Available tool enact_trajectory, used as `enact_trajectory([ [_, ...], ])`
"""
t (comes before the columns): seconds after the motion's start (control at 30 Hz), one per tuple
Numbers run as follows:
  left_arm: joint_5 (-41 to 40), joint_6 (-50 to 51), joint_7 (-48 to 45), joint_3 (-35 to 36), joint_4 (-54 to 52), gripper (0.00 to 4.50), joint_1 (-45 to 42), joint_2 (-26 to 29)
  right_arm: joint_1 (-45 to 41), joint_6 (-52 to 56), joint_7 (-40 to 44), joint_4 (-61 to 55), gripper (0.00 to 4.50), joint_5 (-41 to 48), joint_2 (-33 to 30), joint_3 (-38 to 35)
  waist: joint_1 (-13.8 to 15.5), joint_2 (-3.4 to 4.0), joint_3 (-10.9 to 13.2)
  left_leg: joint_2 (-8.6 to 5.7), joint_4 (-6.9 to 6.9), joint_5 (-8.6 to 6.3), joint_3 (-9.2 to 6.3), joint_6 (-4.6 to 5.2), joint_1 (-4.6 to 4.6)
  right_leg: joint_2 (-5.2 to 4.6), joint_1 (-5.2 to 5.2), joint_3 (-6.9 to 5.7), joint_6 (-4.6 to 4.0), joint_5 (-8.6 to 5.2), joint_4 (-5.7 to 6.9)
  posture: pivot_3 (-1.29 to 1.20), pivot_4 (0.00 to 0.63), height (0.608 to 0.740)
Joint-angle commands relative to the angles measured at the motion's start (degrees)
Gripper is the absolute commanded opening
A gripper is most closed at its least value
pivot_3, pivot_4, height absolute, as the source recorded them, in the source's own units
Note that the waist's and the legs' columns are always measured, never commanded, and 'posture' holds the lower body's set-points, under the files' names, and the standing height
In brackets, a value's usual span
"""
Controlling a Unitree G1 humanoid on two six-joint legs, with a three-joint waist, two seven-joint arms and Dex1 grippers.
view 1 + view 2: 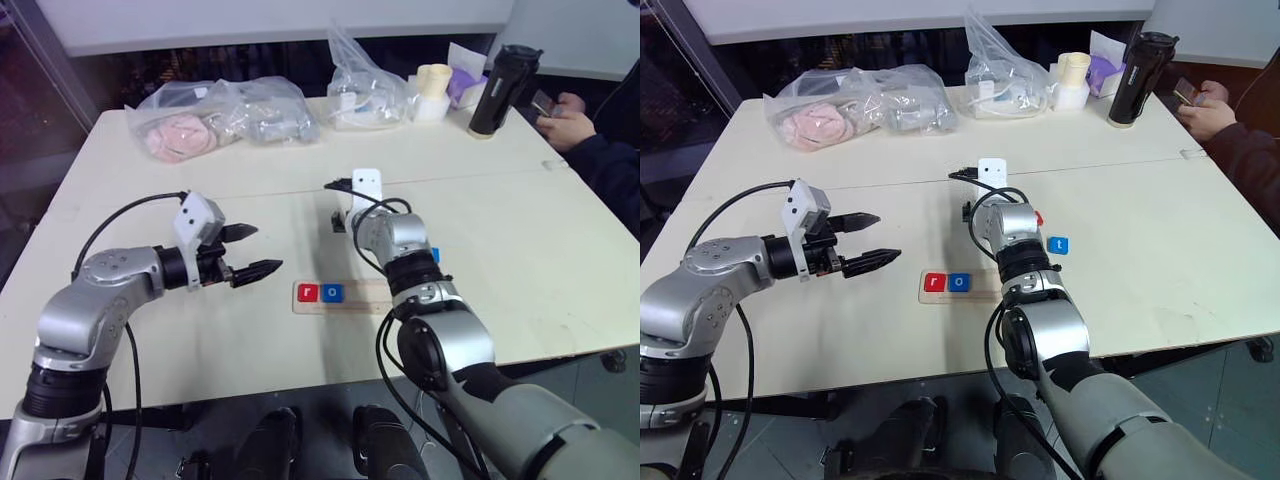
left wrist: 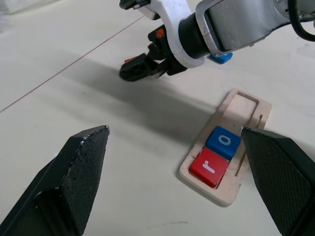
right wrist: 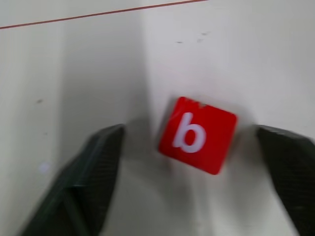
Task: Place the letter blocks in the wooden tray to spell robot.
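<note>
Right pincer (image 3: 189, 172) hangs low over the bench (image 1: 500, 200), and through its wrist view we get what the head views hide: a red b block (image 3: 198, 134) lying flat between the two black fingers, neither one touching it, so the pincer is spread and holding nothing. We see the b tilted, its corners turned off square to the fingers. From the head views, we catch just a sliver of another red block past the right wrist, and a blue t block (image 1: 1058, 244) lies just beside the arm on its right side. Over on the left, the left pincer (image 1: 248, 252) hovers above the bench, fingers wide apart and empty, pointing across toward the wooden tray (image 2: 246, 110). We get the best look at the tray from the left wrist view: a red r block (image 2: 209, 167) and a blue o block (image 2: 224, 142) sit touching at one end, the rest of the slot bare. In the head views its long axis runs left to right across the bench, with r at the left end.
</note>
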Motion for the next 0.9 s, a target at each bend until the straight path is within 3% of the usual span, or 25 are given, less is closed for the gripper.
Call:
enact_trajectory([
  [0.03,-1.03,-0.25,0.76,0.86,-2.29,4.50,-0.18,0.32,-1.20,-0.77,0.21,1.95,2.03,0.60,0.61,-0.20,-0.42,-0.01,0.00,0.04,-0.02,0.00,0.06,0.00,0.02,0.04,-0.01,0.04,-0.01,0.00,0.00,0.00,0.150,0.740],
  [0.1,-1.20,-0.27,1.09,0.79,-2.32,4.50,-0.19,0.30,-1.39,-1.21,0.60,2.41,1.12,-0.14,0.57,0.75,-1.07,0.00,0.00,0.09,-0.06,0.00,0.12,0.00,0.03,0.08,-0.03,0.09,-0.02,0.01,0.00,0.00,0.150,0.740],
  [0.3,-1.31,-0.72,1.84,0.10,-1.77,4.50,-0.56,-0.19,1.61,4.26,4.70,-5.65,1.12,-1.98,-1.94,5.50,-1.21,0.00,-0.01,0.27,-0.15,0.01,0.31,-0.01,0.03,0.22,-0.14,0.22,-0.10,0.06,-0.01,0.00,0.150,0.740],
  [0.5,-1.09,-1.39,1.34,-0.96,-0.87,4.50,-0.90,-0.67,12.43,26.21,19.29,-42.03,1.12,4.06,-13.89,12.23,-0.22,0.01,0.00,0.25,-0.13,-0.01,0.32,0.01,-0.07,0.20,-0.16,0.23,-0.09,0.06,-0.13,0.00,0.150,0.740],
  [0.67,0.01,-3.56,-1.59,-2.57,-0.18,4.50,0.25,0.62,19.43,43.90,27.11,-63.49,1.12,11.01,-26.28,8.06,0.31,0.00,0.00,0.37,-0.15,-0.06,0.46,0.07,-0.07,0.18,-0.21,0.22,-0.09,0.05,-0.18,0.00,0.150,0.740],
  [0.9,0.80,-8.72,-8.47,-4.51,2.09,4.50,1.09,3.05,31.70,48.01,29.92,-80.26,1.12,19.35,-37.80,1.29,0.74,-0.03,0.02,0.43,-0.11,-0.07,0.54,0.08,-0.09,0.05,-0.15,0.22,-0.31,-0.10,-0.31,0.00,0.150,0.740],
])
